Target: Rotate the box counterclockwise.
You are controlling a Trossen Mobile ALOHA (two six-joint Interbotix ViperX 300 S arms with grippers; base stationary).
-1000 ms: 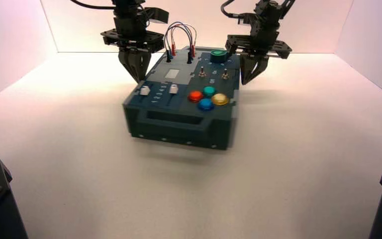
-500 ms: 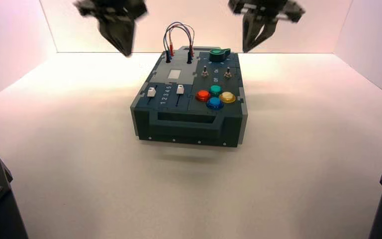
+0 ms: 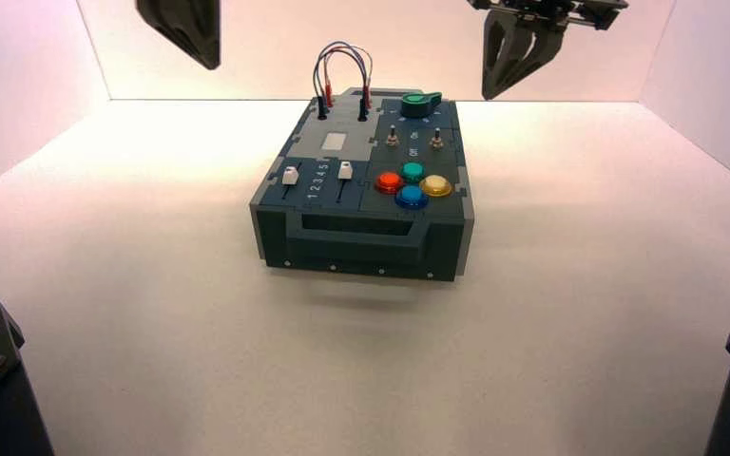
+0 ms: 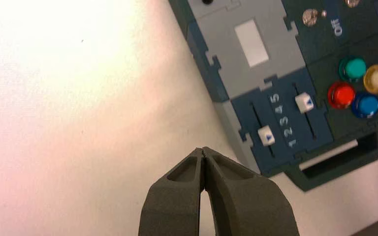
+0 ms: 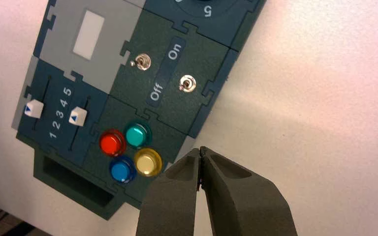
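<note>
— What's changed?

— Both arms have lifted off; the box (image 3: 361, 190) now sits squarer than a second ago. My left pincer (image 4: 203, 153) hangs above the bare surface (image 3: 580, 285) beside its left side, tips pressed together, holding nothing. The right pincer (image 5: 200, 151) hangs just off the right edge, likewise closed and empty.

— Handling?

— Rigid, probably hefty. I'd push the long sides, avoiding the wires (image 3: 342, 66). Its long axis runs away from me, handle end nearest.
</note>
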